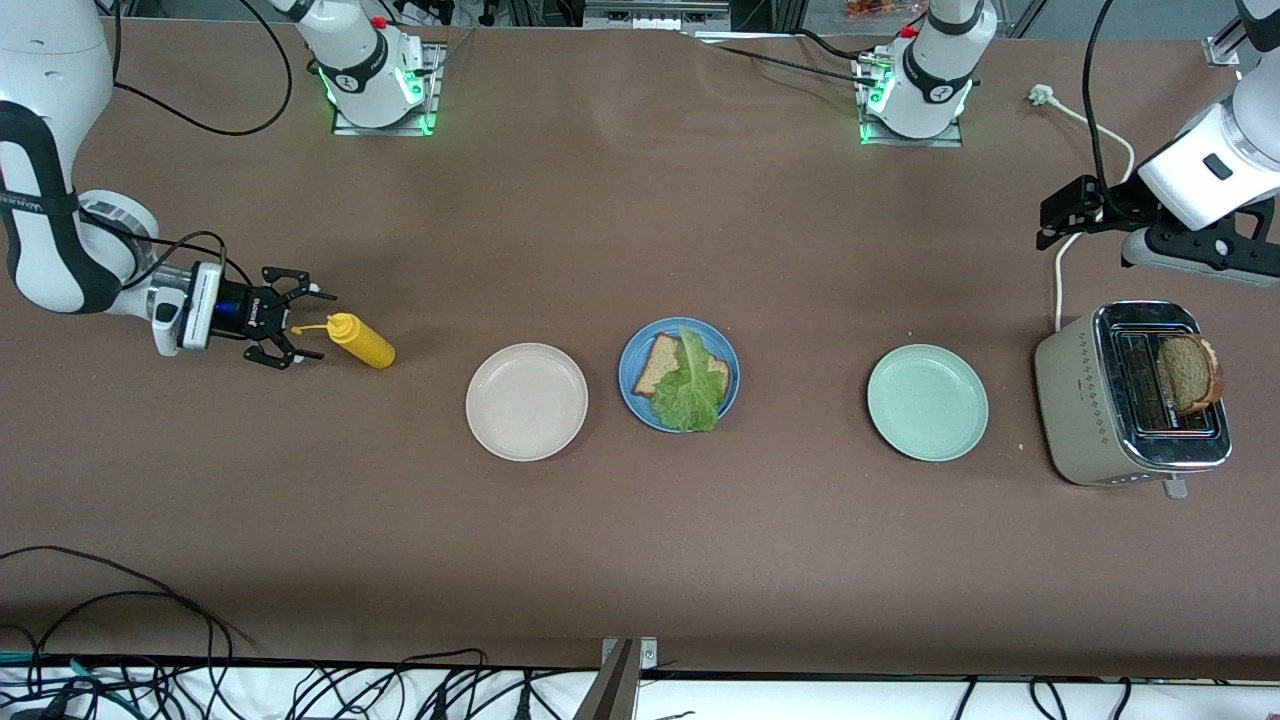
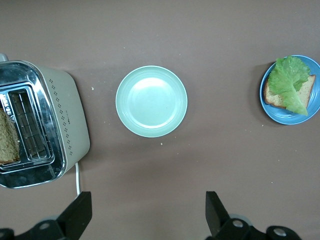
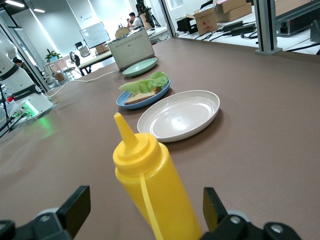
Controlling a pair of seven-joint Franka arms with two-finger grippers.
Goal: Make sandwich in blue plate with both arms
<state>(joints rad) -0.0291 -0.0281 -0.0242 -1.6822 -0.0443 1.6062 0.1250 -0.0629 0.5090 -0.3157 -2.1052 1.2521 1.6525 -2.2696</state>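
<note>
Bread with lettuce on blue plate (image 1: pixel 632 383), well apart from both open grippers' fingers.

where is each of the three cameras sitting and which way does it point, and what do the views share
Front view: high, across the table, facing both bases; shows both arms, the right gripper open at the mustard bottle, the left gripper open above the table by the toaster.
Left wrist view: looks straight down on the toaster, mint plate and blue plate; own fingertips show.
Right wrist view: low, looking along the table past the bottle; own fingertips show.
Shared: blue plate with bread slice and lettuce.
</note>
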